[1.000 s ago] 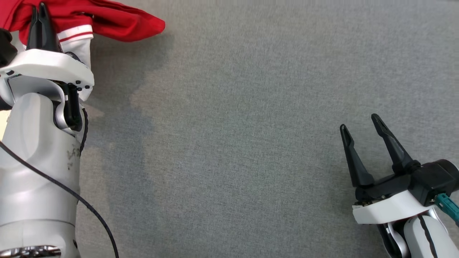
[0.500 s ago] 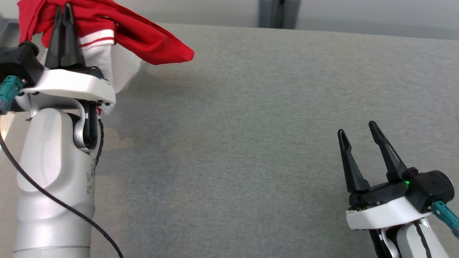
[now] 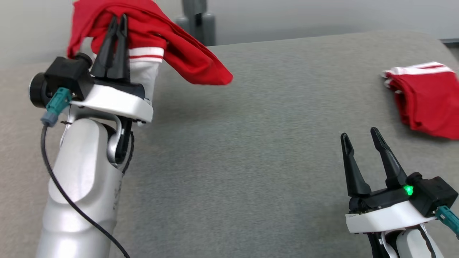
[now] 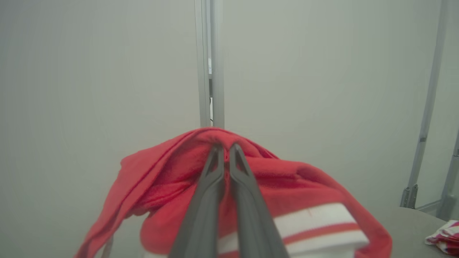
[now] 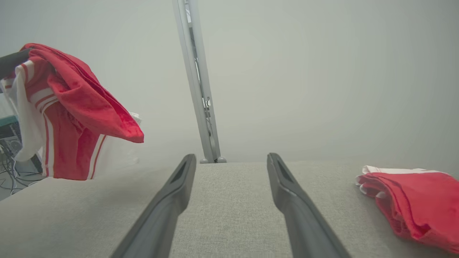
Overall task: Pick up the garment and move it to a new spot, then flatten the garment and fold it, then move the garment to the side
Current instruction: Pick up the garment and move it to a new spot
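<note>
My left gripper (image 3: 119, 19) is shut on a red garment with white striped trim (image 3: 186, 59), held up above the grey table's far left. The cloth drapes over the fingertips and hangs down to the right. In the left wrist view the closed fingers (image 4: 224, 152) pinch the red garment (image 4: 287, 193) at its top fold. From the right wrist view the same garment (image 5: 75, 100) hangs in the air at left. My right gripper (image 3: 360, 136) stands open over the table at the lower right, holding nothing; its fingers (image 5: 172, 193) frame bare table.
A second red and white garment (image 3: 425, 98) lies bunched at the table's right edge, also seen as a folded bundle (image 5: 416, 200). The grey cloth-covered table (image 3: 251, 161) spreads between the arms. A grey post (image 3: 195, 19) stands behind the far edge, before a pale wall.
The head camera has tilted up and turned, bringing the far edge and the right-hand garment into view. My left gripper holds the garment higher, clear of the table. The right gripper stays open.
</note>
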Controlling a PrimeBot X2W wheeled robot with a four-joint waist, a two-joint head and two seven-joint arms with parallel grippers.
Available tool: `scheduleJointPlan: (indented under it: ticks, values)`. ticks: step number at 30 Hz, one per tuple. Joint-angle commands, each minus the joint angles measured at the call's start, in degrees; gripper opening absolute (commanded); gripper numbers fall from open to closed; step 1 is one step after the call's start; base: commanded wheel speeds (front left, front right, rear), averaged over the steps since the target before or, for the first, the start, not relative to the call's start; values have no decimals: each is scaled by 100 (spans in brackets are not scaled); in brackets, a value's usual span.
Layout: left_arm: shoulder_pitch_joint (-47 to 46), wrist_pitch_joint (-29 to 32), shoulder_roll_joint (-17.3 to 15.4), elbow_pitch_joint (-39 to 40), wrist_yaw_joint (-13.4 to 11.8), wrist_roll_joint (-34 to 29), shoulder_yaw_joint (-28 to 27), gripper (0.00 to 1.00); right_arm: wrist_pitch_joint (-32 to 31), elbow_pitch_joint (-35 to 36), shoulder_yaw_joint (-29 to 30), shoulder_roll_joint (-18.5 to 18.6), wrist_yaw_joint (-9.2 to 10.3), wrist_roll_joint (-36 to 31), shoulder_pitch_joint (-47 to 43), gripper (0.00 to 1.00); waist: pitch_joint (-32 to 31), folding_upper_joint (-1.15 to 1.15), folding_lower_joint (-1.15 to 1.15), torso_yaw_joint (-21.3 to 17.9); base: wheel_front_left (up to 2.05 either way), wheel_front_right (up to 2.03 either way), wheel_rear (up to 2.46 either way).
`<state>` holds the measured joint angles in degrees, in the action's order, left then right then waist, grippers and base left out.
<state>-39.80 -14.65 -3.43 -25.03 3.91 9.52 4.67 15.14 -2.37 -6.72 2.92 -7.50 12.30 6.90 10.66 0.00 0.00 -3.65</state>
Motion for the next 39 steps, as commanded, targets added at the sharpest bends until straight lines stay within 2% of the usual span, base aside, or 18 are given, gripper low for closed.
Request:
scheduleJointPlan:
  ticks: [1,12,18,24,25,26,28,34,39]
  values:
    - [93,2,-28,74,-16,-31,55,0,3,13,-10,8,2,140,-4,100,-81,0,0,-490,0,0,0]
    - [465,254,16,-107,-82,-105,634,0,3,108,134,9,2,544,-67,100,-9,0,0,-1244,0,0,0]
    - [687,369,30,-793,-112,-169,1160,0,3,103,72,8,2,629,-82,100,113,0,0,-1353,0,0,0]
    - [840,195,41,-1540,-138,188,1679,0,3,61,-115,12,2,663,75,100,243,0,0,-1491,0,0,0]
    - [842,158,40,-1642,-126,263,1754,5,3,64,-129,11,2,660,83,100,252,0,0,-1513,0,0,0]
    - [831,129,37,-1742,-144,291,1840,34,3,69,-138,11,2,652,89,100,260,0,0,-1532,0,0,0]
    - [752,52,36,-1953,-208,458,2039,100,2,59,-150,11,2,620,96,100,270,0,0,-1565,0,0,0]
    - [609,-49,38,-1896,-305,697,2413,100,2,0,-155,10,2,593,20,100,143,0,0,-1471,0,0,0]
    - [791,-51,38,-1324,-534,795,2473,100,3,-1,-137,12,2,573,-50,100,-136,0,0,-1203,0,0,0]
